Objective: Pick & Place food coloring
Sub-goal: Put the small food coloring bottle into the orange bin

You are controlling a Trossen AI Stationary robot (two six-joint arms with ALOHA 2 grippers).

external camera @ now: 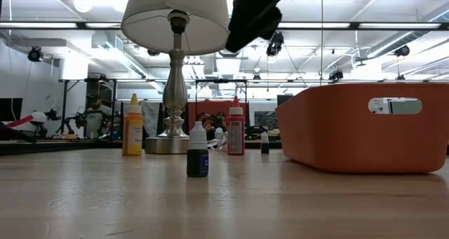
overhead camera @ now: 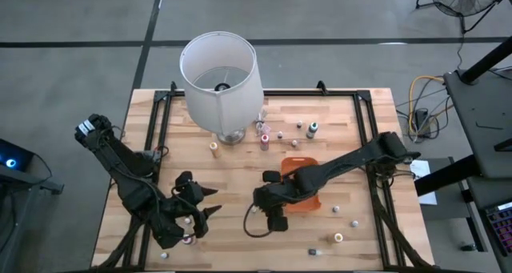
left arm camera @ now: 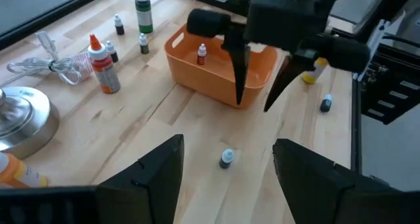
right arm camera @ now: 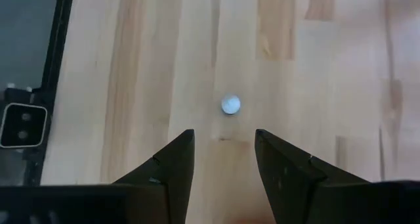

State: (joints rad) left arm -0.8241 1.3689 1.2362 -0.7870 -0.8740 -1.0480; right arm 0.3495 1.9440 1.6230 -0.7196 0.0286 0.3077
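Note:
A tiny dark food coloring bottle with a white cap (left arm camera: 226, 158) stands upright on the wooden table, also visible as the bottle (external camera: 198, 151) and, from above, as a round cap (right arm camera: 230, 105). My right gripper (right arm camera: 224, 137) hangs open above it, fingers pointing steeply down, a little to the side of the cap and clear of it. In the left wrist view the right gripper (left arm camera: 259, 96) stands in front of the orange tray (left arm camera: 220, 79). My left gripper (overhead camera: 214, 202) is open and holds nothing, raised near the table's front left and pointing toward the bottle.
One white-capped bottle (left arm camera: 201, 52) stands in the tray (overhead camera: 310, 201). A white-shaded lamp (overhead camera: 220, 73) stands at the back. Around its base are an orange bottle (external camera: 131, 127), a red one (external camera: 236, 130) and a green one (overhead camera: 312, 129). Several small bottles lie at the front right (overhead camera: 338, 237).

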